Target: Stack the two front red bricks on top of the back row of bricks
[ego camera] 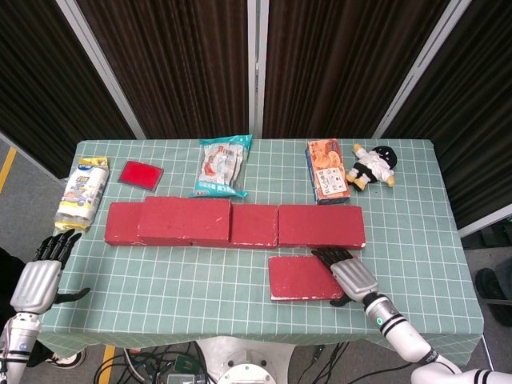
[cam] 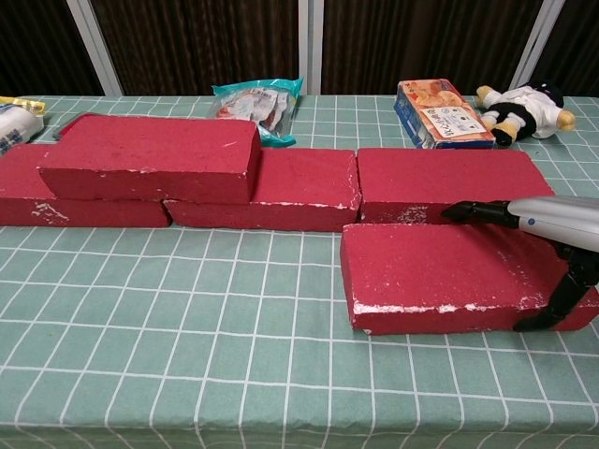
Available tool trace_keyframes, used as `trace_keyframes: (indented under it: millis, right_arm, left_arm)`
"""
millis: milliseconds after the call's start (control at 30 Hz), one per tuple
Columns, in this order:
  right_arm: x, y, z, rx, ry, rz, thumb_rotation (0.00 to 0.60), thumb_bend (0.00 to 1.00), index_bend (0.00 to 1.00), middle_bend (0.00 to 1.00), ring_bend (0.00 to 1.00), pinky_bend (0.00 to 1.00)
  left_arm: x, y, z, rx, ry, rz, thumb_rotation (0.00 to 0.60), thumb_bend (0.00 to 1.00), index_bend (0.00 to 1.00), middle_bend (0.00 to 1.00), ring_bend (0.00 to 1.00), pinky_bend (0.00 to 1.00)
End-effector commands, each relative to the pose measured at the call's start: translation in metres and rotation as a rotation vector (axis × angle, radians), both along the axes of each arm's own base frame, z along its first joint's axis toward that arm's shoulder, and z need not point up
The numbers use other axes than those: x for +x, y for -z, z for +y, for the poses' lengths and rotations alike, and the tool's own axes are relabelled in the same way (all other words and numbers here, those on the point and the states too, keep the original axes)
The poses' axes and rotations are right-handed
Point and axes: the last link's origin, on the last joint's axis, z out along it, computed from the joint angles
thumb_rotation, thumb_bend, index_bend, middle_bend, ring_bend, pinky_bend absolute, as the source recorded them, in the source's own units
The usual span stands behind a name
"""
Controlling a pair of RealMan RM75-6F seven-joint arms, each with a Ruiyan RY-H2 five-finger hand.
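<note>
A big table (ego camera: 416, 240) with a green checked cloth held everything. Across its middle ran the back row of red bricks (ego camera: 320, 226), three of them lying end to end. One more red brick, the stacked brick (ego camera: 186, 222), already sat on top of the row at its left side. In the chest view the stacked brick (cam: 150, 157) covered the gap between the two left bricks.

The front brick (ego camera: 302, 277) lay flat on the cloth, just in front of the right end of the row. The right hand (ego camera: 350, 276) was clamped on the right end of this brick. Its fingers (cam: 477, 211) lay over the top and its thumb pressed the near side.

The left hand (ego camera: 38, 276) hung beside the table's left edge, holding nothing, with its fingers spread apart.

Behind the row lay a snack bag (ego camera: 223, 166), an orange box (ego camera: 326, 171) and a white packet (ego camera: 82, 190). A small doll (ego camera: 373, 166) lay just beside the orange box. A little red square (ego camera: 141, 174) lay flat near the white packet.
</note>
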Motion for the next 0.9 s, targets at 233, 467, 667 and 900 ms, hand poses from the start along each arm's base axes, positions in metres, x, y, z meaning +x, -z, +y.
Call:
trace_keyframes:
  millis: [233, 467, 667, 900]
  right_arm:
    - [-0.0019, 0.0058, -0.002, 0.034, 0.017, 0.017, 0.6, 0.0, 0.0, 0.04, 0.0, 0.0]
    - [-0.0009, 0.0089, -0.0014, 0.045, 0.022, 0.019, 0.6, 0.0, 0.0, 0.15, 0.03, 0.0]
    - [0.0001, 0.0083, -0.0003, 0.023, 0.011, 0.007, 0.6, 0.0, 0.0, 0.23, 0.12, 0.08]
    - [0.0031, 0.003, 0.0011, 0.028, 0.003, -0.017, 0.6, 0.0, 0.0, 0.31, 0.2, 0.14]
  left_arm:
    - [-0.0017, -0.0018, 0.0003, 0.004, -0.006, -0.002, 0.6, 0.05, 0.0, 0.0, 0.0, 0.0]
    - [-0.0007, -0.0033, 0.0001, 0.004, -0.004, -0.009, 0.6, 0.05, 0.0, 0.0, 0.0, 0.0]
    - [0.0008, -0.0034, -0.0006, 0.001, -0.002, -0.02, 0.6, 0.05, 0.0, 0.0, 0.0, 0.0]
    - [0.0021, -0.0039, -0.0029, -0.01, -0.007, -0.026, 0.6, 0.05, 0.0, 0.0, 0.0, 0.0]
